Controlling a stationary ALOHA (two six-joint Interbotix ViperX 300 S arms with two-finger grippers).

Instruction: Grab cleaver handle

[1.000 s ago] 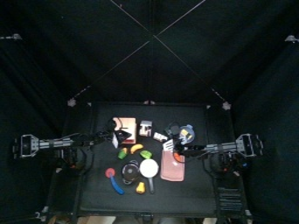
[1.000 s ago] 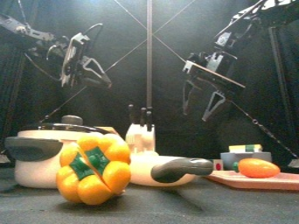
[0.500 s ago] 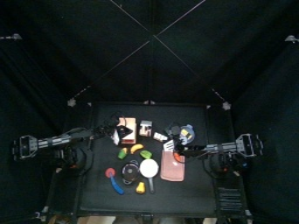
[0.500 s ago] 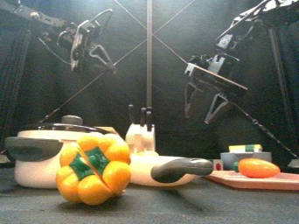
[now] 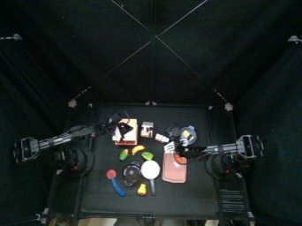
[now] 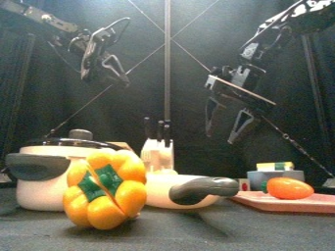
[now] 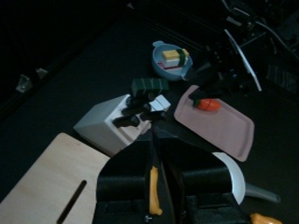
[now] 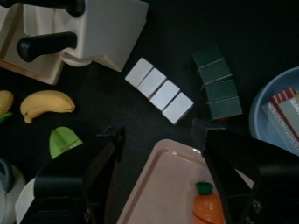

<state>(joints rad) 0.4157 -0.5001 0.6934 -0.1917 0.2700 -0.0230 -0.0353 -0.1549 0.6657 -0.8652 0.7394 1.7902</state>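
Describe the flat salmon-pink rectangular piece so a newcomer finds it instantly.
On the small black table, look toward the right arm's side. The flat salmon-pink rectangular piece lies there beside a white round pan. Unlike its neighbours, it is a wide flat slab carrying a small orange toy vegetable.

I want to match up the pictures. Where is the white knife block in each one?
Top view: the knife block is near the table's middle, toward the back.
Front view: centre, behind the yellow pepper.
Left wrist view: left of the picture's centre.
Right wrist view: the picture's upper left corner.
Shared landmark: the pink board.
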